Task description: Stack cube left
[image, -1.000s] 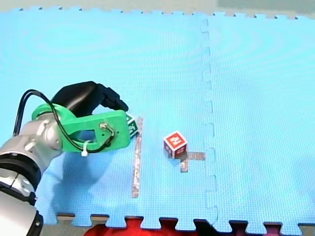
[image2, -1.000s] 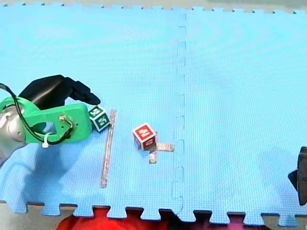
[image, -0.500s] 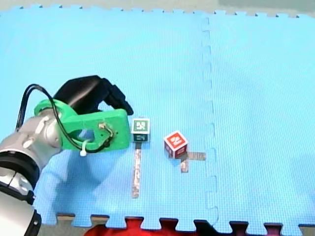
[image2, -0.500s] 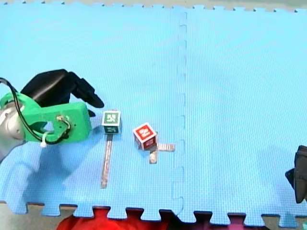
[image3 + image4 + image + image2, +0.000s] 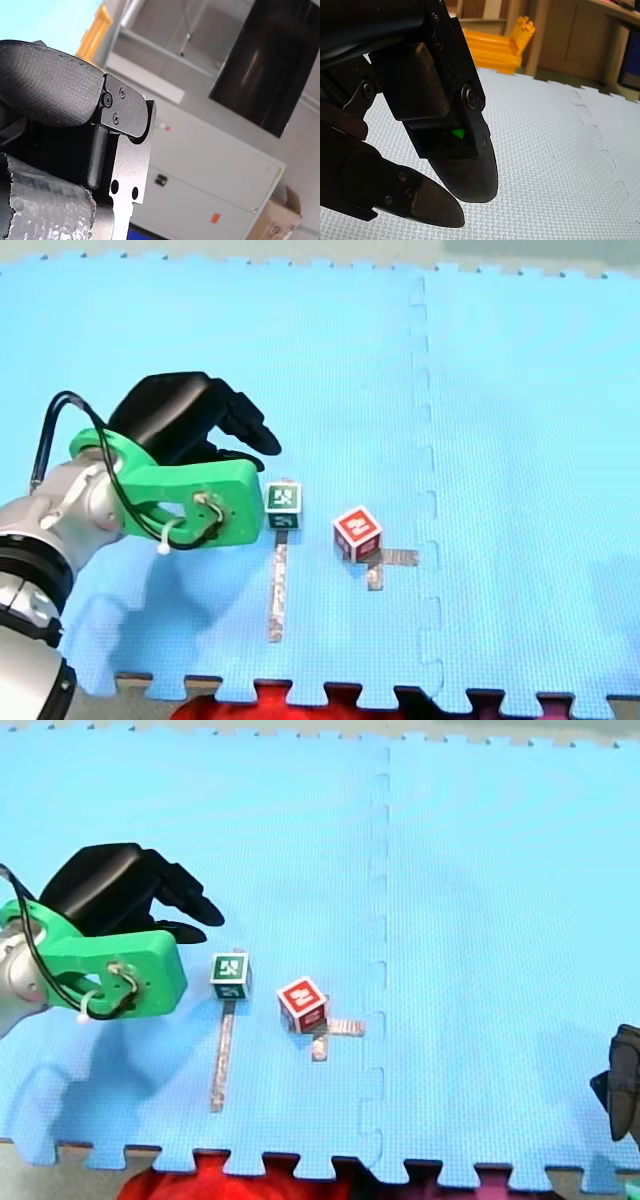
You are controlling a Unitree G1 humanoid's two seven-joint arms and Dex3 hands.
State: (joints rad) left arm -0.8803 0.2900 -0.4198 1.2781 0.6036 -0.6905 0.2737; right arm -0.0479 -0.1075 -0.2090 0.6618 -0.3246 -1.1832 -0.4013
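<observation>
- Lower right edge of the frame: the right hand [image 5: 625,1095] waits well away from the cubes. I cannot tell whether it is closed.
- Centre: the red cube [image 5: 356,532] sits on a taped cross [image 5: 390,560], probably a marked spot.
- Just left of it, apart: the green cube [image 5: 284,503] stands on the blue mat [image 5: 500,390] at the far end of a tape strip [image 5: 277,590]. Nothing is stacked yet.
- Left, slightly farther: the left hand [image 5: 185,425] hovers empty beside the green cube, rising away from it.
</observation>
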